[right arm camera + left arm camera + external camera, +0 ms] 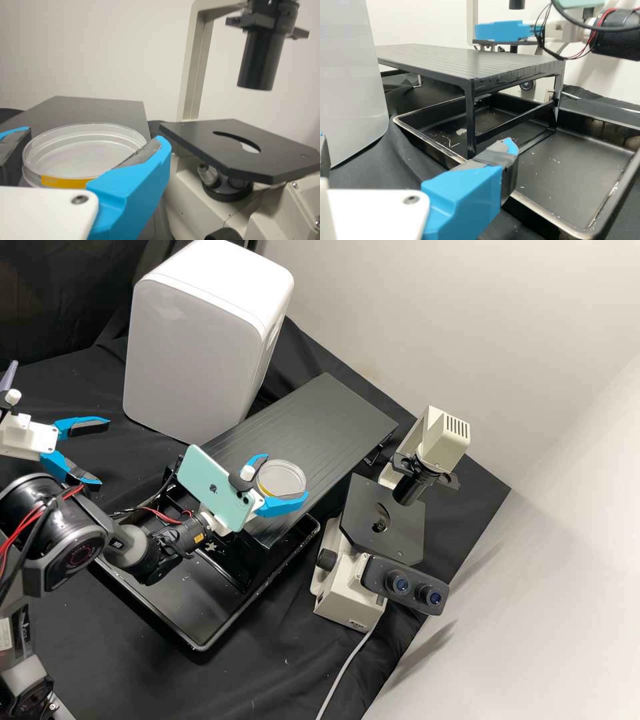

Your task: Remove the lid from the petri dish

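A clear petri dish (281,478) with a yellow band under its lid is held just above the near right corner of a black ribbed shelf (333,413). My right gripper (287,476) straddles it, one blue finger on each side. In the right wrist view both pads (142,155) lie against the rim of the dish (80,155), so the gripper (90,137) is shut on the lid. My left gripper (90,450) hangs open and holds nothing at the far left, well away from the shelf. One of its fingers (490,165) shows in the left wrist view.
The shelf stands in a black tray (200,633). A white microscope (380,540) stands just right of the shelf, its black stage (240,150) close beside the dish. A tall white box (200,333) stands behind the shelf's left end. A grey cable trails forward from the microscope.
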Controlling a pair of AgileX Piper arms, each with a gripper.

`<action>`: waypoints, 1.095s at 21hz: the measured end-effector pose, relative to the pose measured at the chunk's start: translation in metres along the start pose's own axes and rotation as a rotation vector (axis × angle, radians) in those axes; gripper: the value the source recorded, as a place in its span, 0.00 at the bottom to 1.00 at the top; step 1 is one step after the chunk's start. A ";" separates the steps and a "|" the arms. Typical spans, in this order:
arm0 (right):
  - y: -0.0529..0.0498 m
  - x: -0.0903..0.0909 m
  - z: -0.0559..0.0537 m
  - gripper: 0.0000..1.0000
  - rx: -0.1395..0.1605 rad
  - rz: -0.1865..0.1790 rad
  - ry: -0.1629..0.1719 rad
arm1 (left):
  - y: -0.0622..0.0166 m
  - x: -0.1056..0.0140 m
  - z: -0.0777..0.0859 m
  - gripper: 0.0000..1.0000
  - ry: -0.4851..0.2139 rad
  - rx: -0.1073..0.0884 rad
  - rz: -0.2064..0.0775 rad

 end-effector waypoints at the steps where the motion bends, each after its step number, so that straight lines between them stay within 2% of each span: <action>1: -0.002 0.000 0.001 0.00 0.000 -0.007 -0.003 | 0.0000 0.000 0.000 1.00 0.000 0.000 0.000; 6: -0.018 0.003 0.009 0.00 -0.002 -0.058 -0.031 | 0.0000 0.000 0.000 1.00 0.000 0.000 0.000; 14: -0.019 0.003 0.011 0.00 -0.002 -0.052 -0.029 | 0.0000 0.000 0.000 1.00 0.001 0.000 0.000; 15: -0.019 0.003 0.011 1.00 -0.002 -0.053 -0.029 | 0.0000 0.000 0.000 1.00 0.001 0.000 0.000; 23: -0.019 0.003 0.010 1.00 -0.002 -0.051 -0.028 | -0.0013 0.000 -0.001 1.00 0.004 -0.002 -0.005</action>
